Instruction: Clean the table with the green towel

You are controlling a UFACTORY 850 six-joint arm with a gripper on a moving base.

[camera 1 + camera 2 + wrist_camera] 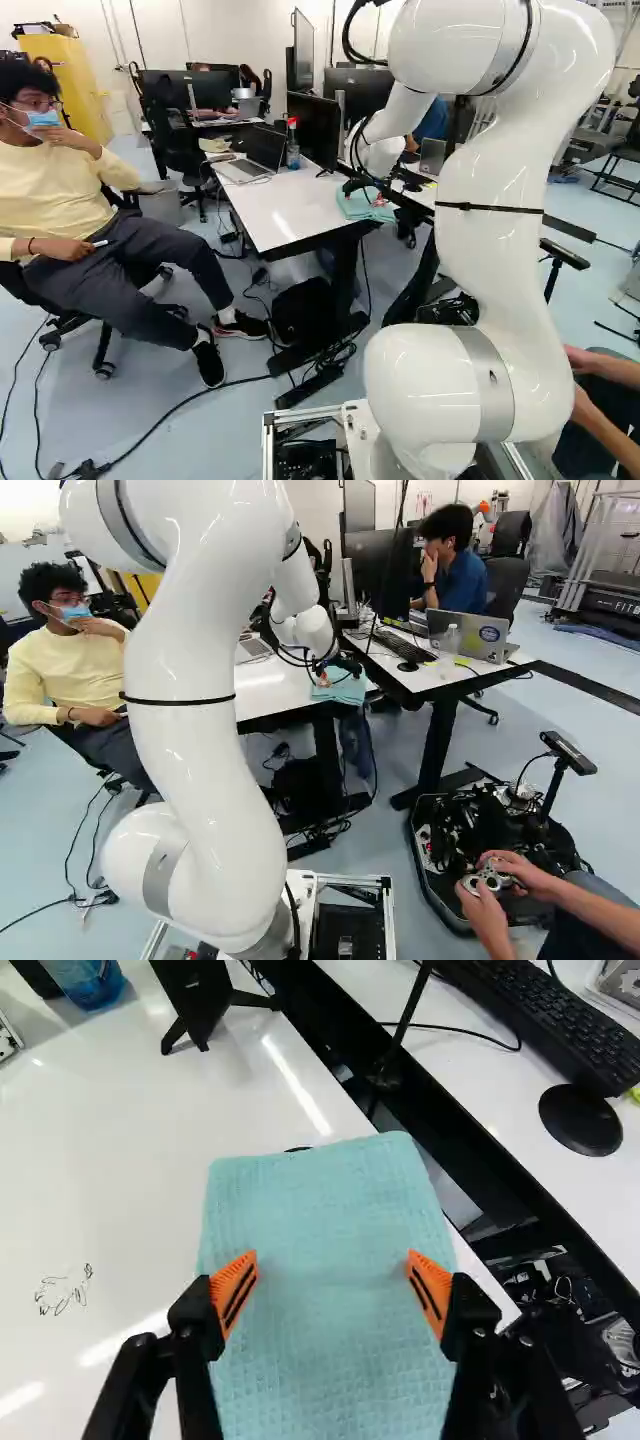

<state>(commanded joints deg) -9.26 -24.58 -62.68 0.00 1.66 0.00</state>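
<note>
At the near right corner of the table [285, 215], a towel [320, 1220] is laid. By the left edge a laptop [267, 147] is placed, by the right a monitor [312, 126], between them a bottle [293, 155].

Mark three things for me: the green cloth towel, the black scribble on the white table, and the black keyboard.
Green cloth towel [325, 1360]: wrist view, its bare middle between the fingers.
Black scribble [64, 1294]: wrist view, its inked lines.
Black keyboard [545, 1015]: wrist view, its keys.

Bright light streaks the tabletop [130, 1160] with glare.
</note>
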